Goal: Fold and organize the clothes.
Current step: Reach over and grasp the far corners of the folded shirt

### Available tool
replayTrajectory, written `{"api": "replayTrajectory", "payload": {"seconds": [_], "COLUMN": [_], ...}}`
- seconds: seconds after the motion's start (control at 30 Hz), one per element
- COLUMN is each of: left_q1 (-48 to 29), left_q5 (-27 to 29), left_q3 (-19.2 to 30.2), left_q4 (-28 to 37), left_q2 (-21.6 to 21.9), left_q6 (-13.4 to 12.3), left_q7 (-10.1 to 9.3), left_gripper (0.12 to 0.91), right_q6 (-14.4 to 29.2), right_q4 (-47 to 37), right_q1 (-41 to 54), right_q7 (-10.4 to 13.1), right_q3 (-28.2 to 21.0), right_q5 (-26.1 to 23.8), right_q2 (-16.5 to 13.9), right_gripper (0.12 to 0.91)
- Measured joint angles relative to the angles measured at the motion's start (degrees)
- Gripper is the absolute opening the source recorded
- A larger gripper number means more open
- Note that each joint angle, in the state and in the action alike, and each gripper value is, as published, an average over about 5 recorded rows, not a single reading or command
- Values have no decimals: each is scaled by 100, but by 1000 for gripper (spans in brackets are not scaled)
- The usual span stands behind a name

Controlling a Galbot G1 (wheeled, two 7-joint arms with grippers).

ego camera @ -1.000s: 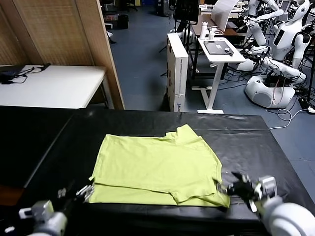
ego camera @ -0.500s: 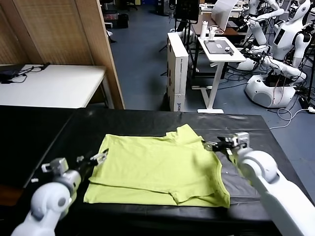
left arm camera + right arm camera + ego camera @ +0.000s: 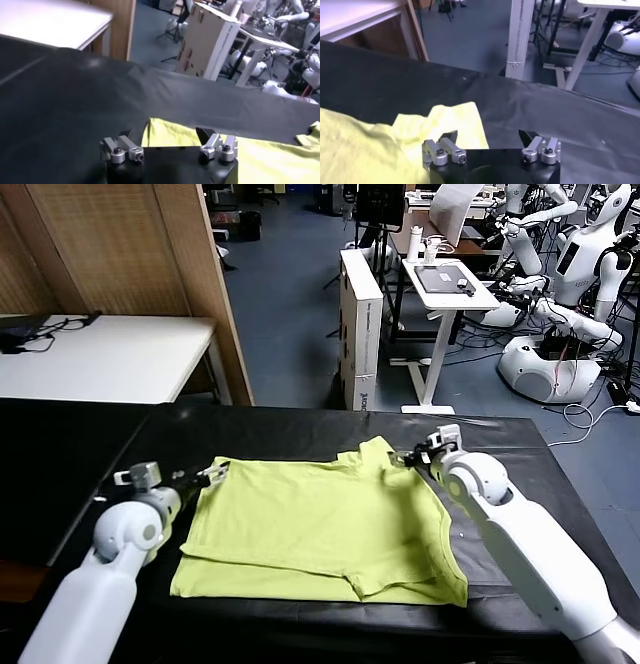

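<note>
The lime yellow-green T-shirt [image 3: 320,529] lies spread on the black table [image 3: 500,449], about midway between its left and right edges and nearer its front edge; the cloth is partly folded, with a doubled band along its near edge and a sleeve sticking up at its far right corner. The left gripper [image 3: 212,475] hovers at the shirt's far left corner with its fingers spread wide and nothing between them. The right gripper [image 3: 410,456] sits at the far right corner, beside the raised sleeve, jaws likewise wide apart and empty. From the head view the fingertips are small and hard to make out; whether either touches the cloth cannot be told. The left wrist view shows the left gripper's two fingers parted over a yellow-green corner against the black cover, with a cardboard box [image 3: 215,37] on the floor beyond the table's far edge. The right wrist view shows the crumpled sleeve under the left-hand side of the open right gripper, bare black cover under the other side. Beyond the far edge stand a white desk [image 3: 110,354] and other robots [image 3: 560,304]; the shirt's print is not visible.
</note>
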Motion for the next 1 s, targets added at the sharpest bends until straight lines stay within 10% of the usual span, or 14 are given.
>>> {"api": "replayTrajectory", "payload": {"seconds": [1.0], "left_q1": [-543], "left_q5": [504], "left_q3": [273], "left_q4": [902], "left_q2": [-168], "left_q6": [-270], "left_q7": [242], "left_gripper": [906], "right_q6": [0], "right_q4": [-209], "right_q1": [22], "right_q7": [-17], "right_q3": [-84], "right_q5": [-73], "right_q2": [136], "right_gripper": [834]}}
